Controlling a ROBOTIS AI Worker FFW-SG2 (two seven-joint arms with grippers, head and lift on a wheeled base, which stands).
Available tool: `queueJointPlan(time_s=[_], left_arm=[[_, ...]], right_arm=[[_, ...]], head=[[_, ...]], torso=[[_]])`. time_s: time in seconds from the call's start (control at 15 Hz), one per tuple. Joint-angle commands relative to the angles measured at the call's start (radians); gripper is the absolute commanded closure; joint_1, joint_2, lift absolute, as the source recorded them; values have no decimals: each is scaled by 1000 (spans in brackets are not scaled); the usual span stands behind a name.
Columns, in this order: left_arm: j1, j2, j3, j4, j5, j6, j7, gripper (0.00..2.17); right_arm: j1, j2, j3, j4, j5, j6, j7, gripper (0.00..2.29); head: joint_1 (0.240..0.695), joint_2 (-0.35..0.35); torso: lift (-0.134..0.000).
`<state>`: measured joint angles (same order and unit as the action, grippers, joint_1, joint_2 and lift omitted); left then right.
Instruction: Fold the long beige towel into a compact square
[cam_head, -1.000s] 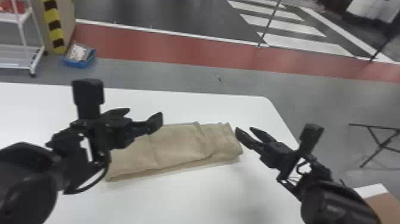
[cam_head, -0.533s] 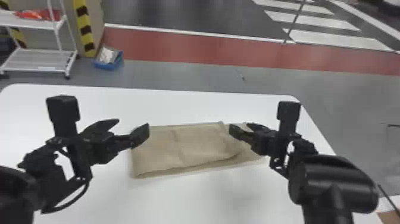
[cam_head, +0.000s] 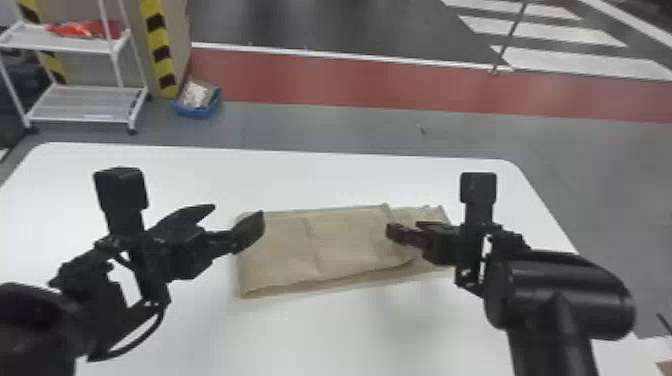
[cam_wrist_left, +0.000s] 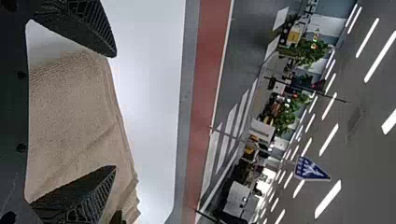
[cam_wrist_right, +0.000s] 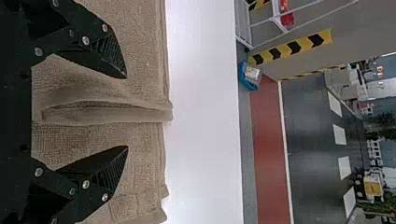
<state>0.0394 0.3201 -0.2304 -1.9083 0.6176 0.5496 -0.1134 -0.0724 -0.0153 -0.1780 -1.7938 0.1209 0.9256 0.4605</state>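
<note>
Towel (cam_head: 345, 245) part-folded on worktop (cam_head: 320, 330). L tool (cam_wrist_left: 115, 111) & R tool (cam_wrist_right: 126, 112) over it, both w/ fingers spread, nothing pinched. Poss. trouble: catching only raised edge (cam_wrist_right: 102, 116) b/c of shallow bite; twisting towel off square via uneven pull. On floor (cam_head: 320, 127), blue bin (cam_head: 197, 111) w/ pale stuff (cam_head: 196, 94) inside.

Table (cam_head: 300, 175): smooth white top, far corners rounded. Directly on it: one beige towel (cam_head: 345, 245), folded in layers, lying flat and lengthwise from left to right, a raised fold crossing it toward its right end.
</note>
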Motion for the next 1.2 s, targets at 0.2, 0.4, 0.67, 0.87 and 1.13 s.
queueJointPlan(time_s=[0.2,0.4,0.67,0.87,1.13], left_arm=[[22,2,14,-5,8,-7,-11,26],[39,4,37,-8,25,-7,-25,26],[45,-1,39,-14,44,-4,-26,26],[43,-4,36,-14,44,-4,-26,26],[43,-4,34,-23,45,-1,-23,26]], right_arm=[[-29,16,35,56,28,19,-13,475],[-30,16,35,63,31,22,-20,475],[-29,16,26,62,20,28,-14,596],[-29,16,20,62,11,43,-8,610],[-30,16,21,47,-6,52,-16,340]], head=[[695,-165],[695,-161],[695,-158],[695,-162],[695,-165]], torso=[[-124],[-124],[-124],[-124],[-124]])
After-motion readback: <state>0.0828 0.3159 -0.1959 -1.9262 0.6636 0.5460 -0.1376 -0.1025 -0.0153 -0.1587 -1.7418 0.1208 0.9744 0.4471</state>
